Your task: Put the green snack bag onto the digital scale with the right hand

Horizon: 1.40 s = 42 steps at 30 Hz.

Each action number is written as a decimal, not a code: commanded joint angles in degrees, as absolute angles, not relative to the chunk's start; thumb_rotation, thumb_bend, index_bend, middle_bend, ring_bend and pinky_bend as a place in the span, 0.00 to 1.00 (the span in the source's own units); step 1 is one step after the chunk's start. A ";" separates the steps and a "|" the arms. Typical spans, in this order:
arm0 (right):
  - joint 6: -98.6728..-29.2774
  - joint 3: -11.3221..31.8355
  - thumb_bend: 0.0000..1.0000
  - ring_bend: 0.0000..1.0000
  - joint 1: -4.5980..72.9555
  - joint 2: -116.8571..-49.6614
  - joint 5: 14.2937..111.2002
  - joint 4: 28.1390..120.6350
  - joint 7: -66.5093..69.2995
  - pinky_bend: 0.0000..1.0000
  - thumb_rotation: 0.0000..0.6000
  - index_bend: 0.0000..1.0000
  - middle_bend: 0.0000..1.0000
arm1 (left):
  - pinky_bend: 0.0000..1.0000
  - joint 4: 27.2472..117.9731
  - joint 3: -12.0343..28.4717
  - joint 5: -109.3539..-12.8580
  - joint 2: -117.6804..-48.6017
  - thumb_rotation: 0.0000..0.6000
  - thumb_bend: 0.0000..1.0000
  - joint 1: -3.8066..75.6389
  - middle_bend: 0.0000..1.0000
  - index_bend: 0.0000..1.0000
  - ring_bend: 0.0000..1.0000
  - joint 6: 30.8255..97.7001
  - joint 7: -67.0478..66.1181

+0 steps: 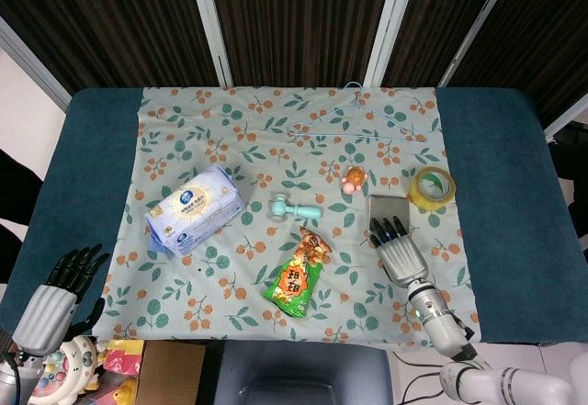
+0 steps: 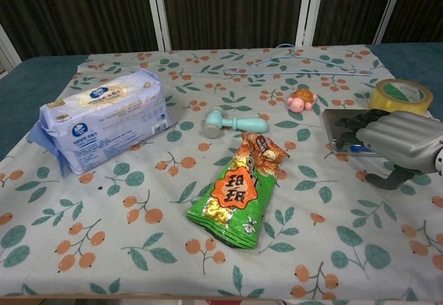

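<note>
The green snack bag [image 1: 297,275] [image 2: 236,192] lies flat on the flowered cloth near the front middle, its orange top pointing away. The silver digital scale [image 1: 388,210] [image 2: 340,126] sits to its right. My right hand [image 1: 398,251] [image 2: 396,141] rests on the scale's near edge, palm down, fingers spread and holding nothing, a hand's width right of the bag. My left hand [image 1: 57,295] hangs off the table's front left corner, fingers apart and empty; the chest view does not show it.
A blue-white tissue pack [image 1: 196,208] [image 2: 104,117] lies at the left. A teal toy hammer, a small turtle toy [image 1: 353,181] [image 2: 302,100], a yellow tape roll [image 1: 433,187] [image 2: 399,94] and a blue hanger [image 1: 358,120] [image 2: 297,63] lie behind the bag and scale.
</note>
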State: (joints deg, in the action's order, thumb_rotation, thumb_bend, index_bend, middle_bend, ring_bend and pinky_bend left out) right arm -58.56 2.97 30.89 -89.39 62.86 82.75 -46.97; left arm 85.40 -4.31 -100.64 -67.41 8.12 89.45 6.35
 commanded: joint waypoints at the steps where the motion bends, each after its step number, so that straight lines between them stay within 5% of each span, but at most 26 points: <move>1: -58.68 2.90 0.53 0.00 30.94 -89.42 62.82 82.76 -47.03 0.00 1.00 0.33 0.00 | 0.10 85.40 -4.29 -100.63 -67.41 1.00 0.48 8.12 0.00 0.00 0.01 89.46 6.37; 14: -66.65 0.42 0.52 0.00 28.05 -83.88 76.29 90.17 -36.51 0.00 1.00 0.19 0.00 | 0.10 85.56 -4.27 -100.51 -67.43 1.00 0.48 8.05 0.00 0.00 0.01 89.34 6.00; 20: -66.10 0.65 0.35 0.00 30.59 -84.74 81.59 95.96 -41.51 0.00 1.00 0.07 0.00 | 0.10 85.56 -4.20 -100.46 -67.41 1.00 0.48 8.00 0.00 0.00 0.01 89.41 5.80; 31: -58.87 6.62 0.33 0.00 39.53 -93.93 63.96 100.55 -68.39 0.00 1.00 0.03 0.00 | 0.10 85.92 -3.67 -100.33 -65.90 1.00 0.48 6.55 0.00 0.00 0.01 92.71 6.81; 39: -58.47 7.22 0.33 0.00 45.03 -99.89 50.12 96.28 -77.55 0.00 1.00 0.15 0.00 | 0.10 86.04 -3.72 -100.68 -65.54 1.00 0.48 6.28 0.00 0.00 0.01 93.14 7.28; 42: -57.98 8.09 0.33 0.00 47.01 -101.88 46.93 94.42 -77.22 0.00 1.00 0.32 0.00 | 0.10 86.07 -3.68 -100.80 -65.53 1.00 0.48 6.18 0.00 0.00 0.01 93.31 7.12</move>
State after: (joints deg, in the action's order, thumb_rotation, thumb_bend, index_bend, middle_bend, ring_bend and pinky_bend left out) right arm -58.58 7.22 45.14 -99.95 49.10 96.12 -76.44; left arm 86.07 -3.69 -100.79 -65.53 6.20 93.29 7.13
